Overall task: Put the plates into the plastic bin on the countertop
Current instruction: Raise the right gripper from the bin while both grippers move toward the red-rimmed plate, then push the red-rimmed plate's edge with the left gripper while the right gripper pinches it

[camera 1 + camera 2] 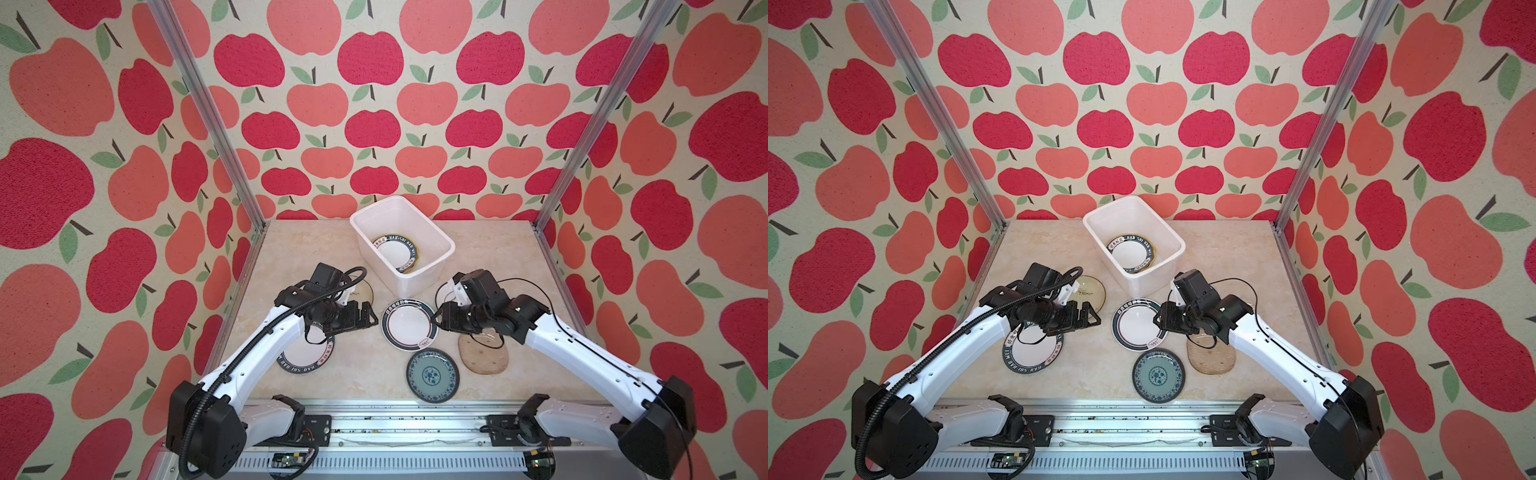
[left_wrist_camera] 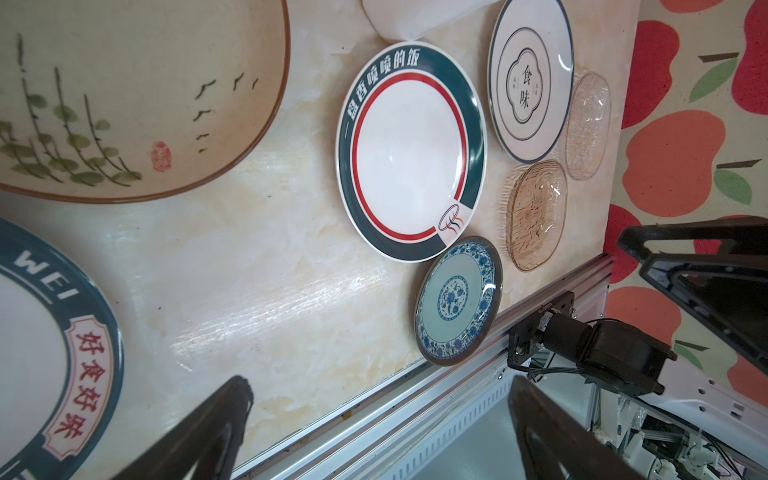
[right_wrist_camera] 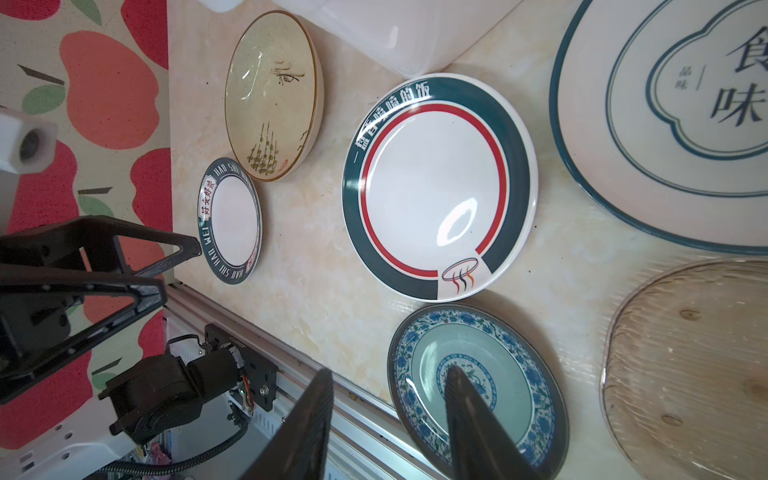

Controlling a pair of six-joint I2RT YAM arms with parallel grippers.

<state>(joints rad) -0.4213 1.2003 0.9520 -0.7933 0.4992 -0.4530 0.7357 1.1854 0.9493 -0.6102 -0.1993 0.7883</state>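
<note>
A: Nearest is a black shoulder housing [image 1: 208, 432] on each side. The left arm [image 1: 257, 353] and right arm [image 1: 582, 353] reach forward from these, elbows out, wrists turned inward.
B: Grippers?
A: The left gripper [image 1: 368, 316] is spread wide, empty, over the table [image 1: 361, 374]. The right gripper [image 1: 436, 323] is partly parted, empty. A green-and-red-banded plate [image 1: 409, 324] lies flat between them, close to the right gripper's tips.
B: The bin?
A: The plastic bin [image 1: 419, 276] stands beyond both grippers, with a lettered plate [image 1: 395, 251] inside. A blue-patterned plate [image 1: 432, 376] and an amber glass plate [image 1: 484, 359] lie just short of the right gripper. The table is beige and marbled, the walls apple-print [image 1: 374, 124].
</note>
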